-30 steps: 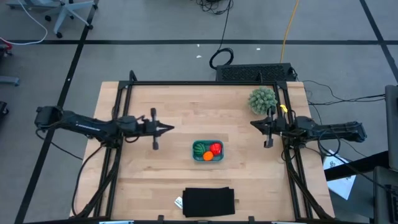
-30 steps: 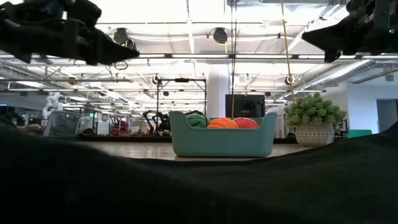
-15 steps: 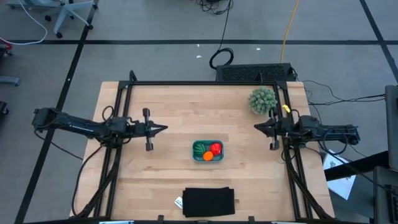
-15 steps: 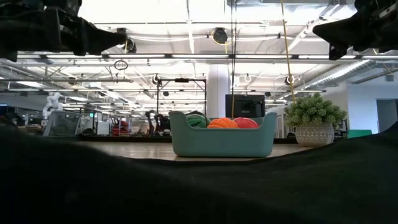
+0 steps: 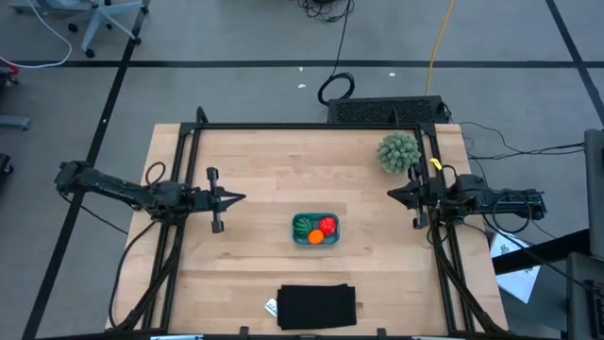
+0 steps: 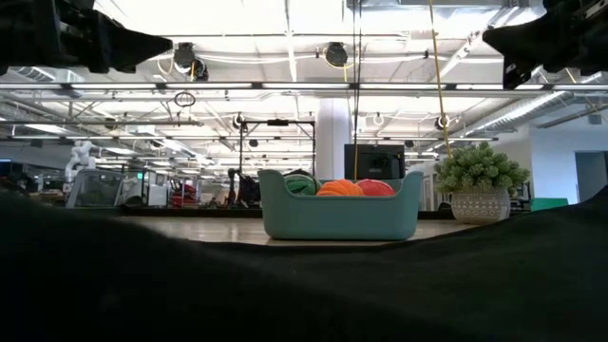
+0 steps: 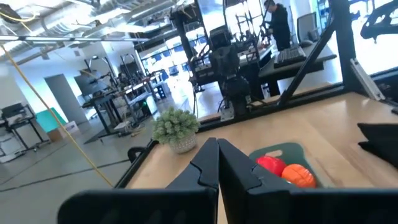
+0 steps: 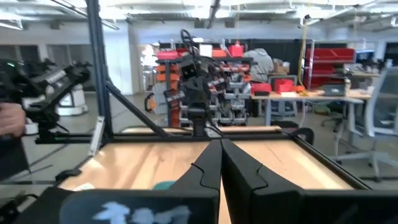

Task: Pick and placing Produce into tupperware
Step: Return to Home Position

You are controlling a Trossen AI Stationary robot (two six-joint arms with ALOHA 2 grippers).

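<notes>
Holding nothing: left gripper [image 5: 238,197] with fingers pressed together, hovering over the left side of the table [image 5: 255,161]; right gripper [image 5: 392,194] likewise pinched closed, near the spiky potted plant [image 5: 399,151]. Nested together inside the teal tupperware [image 5: 315,216] at mid-table: red piece [image 5: 327,225], dark green striped ball [image 5: 302,226], orange ball [image 5: 315,238]. Probably light, hard, smooth toys, apt to roll; best pinched across the middle. As for the tub, likely light and stiff; best taken by a rim wall
</notes>
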